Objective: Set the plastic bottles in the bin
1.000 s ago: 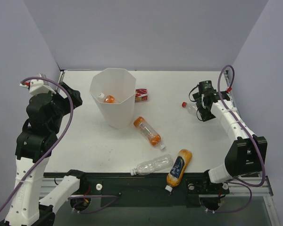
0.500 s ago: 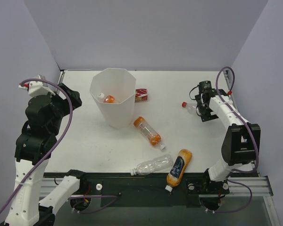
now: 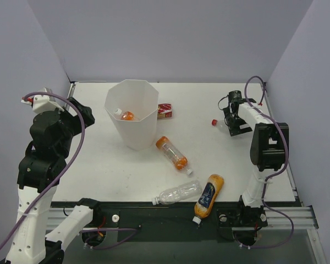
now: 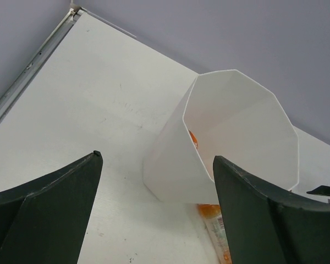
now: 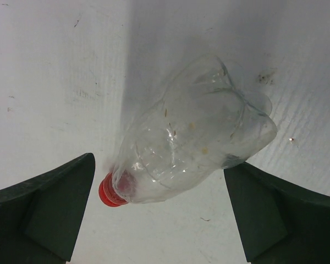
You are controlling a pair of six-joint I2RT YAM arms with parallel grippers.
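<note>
The right fingers [image 5: 44, 209] are spread wide, one on each side of a crumpled clear bottle [image 5: 192, 137] with a red cap [image 5: 110, 192]. The bottle lies on the bench [image 5: 44, 66] between them, and no contact with either finger can be made out. This is found at the far right of the bench.

The left fingers [image 4: 49, 209] are likewise held wide with nothing between them, raised at the far left and pointed toward the bin [image 4: 170, 165]. The bin is stood upright left of centre on the far half, and one orange-filled bottle [image 3: 126, 115] with a white cap is seen inside it. A small red box [image 3: 165, 110] is placed just beside the bin on its right.

Three more bottles are seen lying on the bench. A clear bottle with orange contents [image 3: 172, 154] is near the bin's foot, to its right. An all-clear bottle [image 3: 179, 192] lies at the near edge. Just beside it on the right is an orange bottle with a dark blue label [image 3: 209, 195], its cap end lying over the near edge.
</note>
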